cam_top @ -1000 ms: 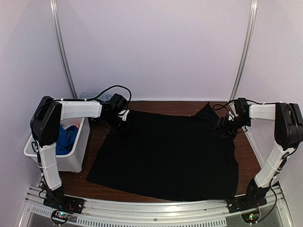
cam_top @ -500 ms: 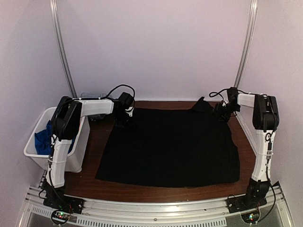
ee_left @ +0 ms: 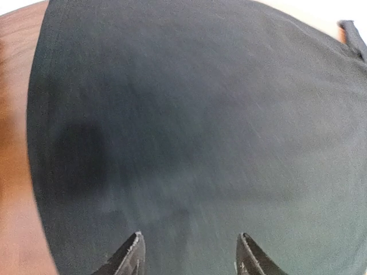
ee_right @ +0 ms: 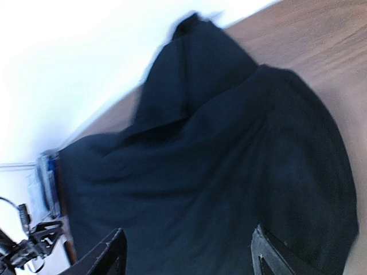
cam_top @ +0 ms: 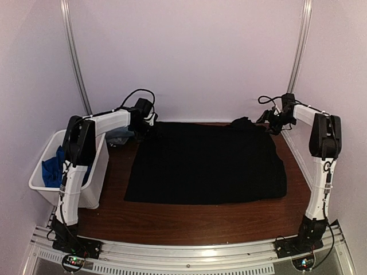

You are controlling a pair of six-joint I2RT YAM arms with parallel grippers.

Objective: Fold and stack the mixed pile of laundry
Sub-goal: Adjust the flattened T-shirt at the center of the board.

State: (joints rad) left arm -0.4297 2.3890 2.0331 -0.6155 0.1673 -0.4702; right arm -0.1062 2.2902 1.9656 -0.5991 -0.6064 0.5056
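Note:
A large black cloth [cam_top: 206,166] lies spread flat across the wooden table, with a small raised fold at its far right corner [cam_top: 243,122]. My left gripper [cam_top: 148,118] hovers over the cloth's far left corner. In the left wrist view that gripper [ee_left: 189,255] is open, with the black cloth [ee_left: 189,114] under the fingertips and nothing pinched. My right gripper [cam_top: 273,122] is at the far right corner. In the right wrist view it [ee_right: 189,252] stands wide open above rumpled black cloth [ee_right: 218,172]. Bright royal-blue fabric [cam_top: 54,166] sits in the bin.
A white plastic bin [cam_top: 96,175] stands at the left edge of the table, beside the left arm. A pale grey-blue piece [cam_top: 119,136] lies behind it near the back wall. Bare wood [cam_top: 200,220] shows between the cloth and the near rail.
Both arms have reached toward the back wall and dragged the black cloth away from the near edge, flattening it. The left gripper's jaws have spread apart off the cloth.

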